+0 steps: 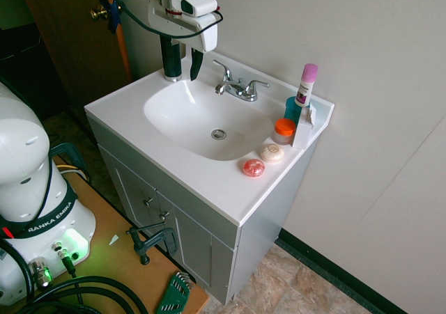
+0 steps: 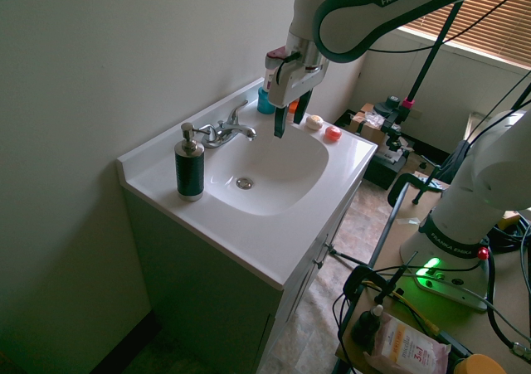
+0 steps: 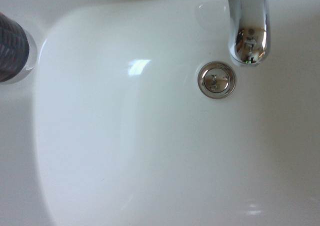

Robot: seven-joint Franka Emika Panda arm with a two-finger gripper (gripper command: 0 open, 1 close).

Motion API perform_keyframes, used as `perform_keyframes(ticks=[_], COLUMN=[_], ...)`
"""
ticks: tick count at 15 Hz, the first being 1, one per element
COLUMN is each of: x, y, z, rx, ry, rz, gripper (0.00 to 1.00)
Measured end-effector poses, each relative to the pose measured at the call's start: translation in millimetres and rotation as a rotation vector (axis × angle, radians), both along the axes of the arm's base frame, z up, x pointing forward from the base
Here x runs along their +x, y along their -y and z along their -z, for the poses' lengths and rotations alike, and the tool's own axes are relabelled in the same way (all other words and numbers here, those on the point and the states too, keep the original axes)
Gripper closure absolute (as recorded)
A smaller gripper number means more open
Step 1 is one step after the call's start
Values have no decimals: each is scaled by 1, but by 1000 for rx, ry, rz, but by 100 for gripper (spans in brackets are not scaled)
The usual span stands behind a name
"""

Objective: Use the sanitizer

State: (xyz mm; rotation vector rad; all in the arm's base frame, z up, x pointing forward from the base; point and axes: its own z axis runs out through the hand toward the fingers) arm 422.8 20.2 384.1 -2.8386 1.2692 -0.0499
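Note:
The sanitizer [image 2: 190, 168], a dark pump bottle with a silver head, stands on the counter's back corner to the left of the faucet [image 2: 224, 131]. In the first exterior view only its lower body [image 1: 171, 62] shows, the top hidden behind my wrist. My gripper [image 2: 290, 119] hangs above the sink basin [image 2: 274, 171], near the faucet and well apart from the bottle. Its fingers are open with nothing between them. The wrist view looks down on the drain [image 3: 217, 79] and the spout [image 3: 248, 28]; the bottle's dark base [image 3: 12, 48] sits at the picture's edge.
At the counter's other end stand a white tube with a pink cap [image 1: 305, 84], a teal cup [image 1: 293, 108], an orange-lidded jar [image 1: 283, 129], and two round soaps [image 1: 254, 167] [image 1: 272, 152]. The wall runs close behind the faucet [image 1: 237, 88].

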Motion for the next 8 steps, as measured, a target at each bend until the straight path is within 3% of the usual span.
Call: perform_keyframes(ticks=[3,5,6,8], x=[2,17,28,48], y=[-1,-9,-19,-46], z=[-1,-30,-54,-102], rx=[0,0,0,-1], ry=[3,50,76,116], rz=[-14,-32,-52,-99], gripper=[0,0,100,100])
